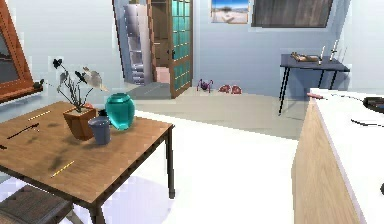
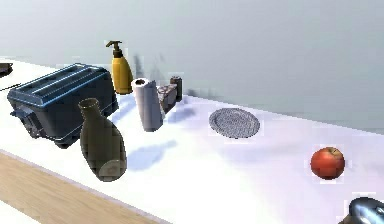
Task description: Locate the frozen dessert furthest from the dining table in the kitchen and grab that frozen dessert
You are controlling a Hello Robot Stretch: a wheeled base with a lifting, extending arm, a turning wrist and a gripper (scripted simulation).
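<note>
Ahead I saw a wooden desk (image 1: pixel 60 150) with teal vase (image 1: pixel 120 110); sideways, white desk (image 2: pixel 200 168) carried toaster (image 2: pixel 62 100), spray bottle (image 2: pixel 120 68), apple (image 2: pixel 327 162). State of my claw: couldn't tell.

Dining table (image 1: pixel 125 148) at forward view's 8 o'clock: warm brown wooden top, visible grain, slim dark legs, standing level on pale floor (image 1: pixel 230 170). One corner juts toward 3 o'clock, leg beneath it in full sight. Left end runs past frame edge; outline probably rectangular, hard to confirm.
</note>
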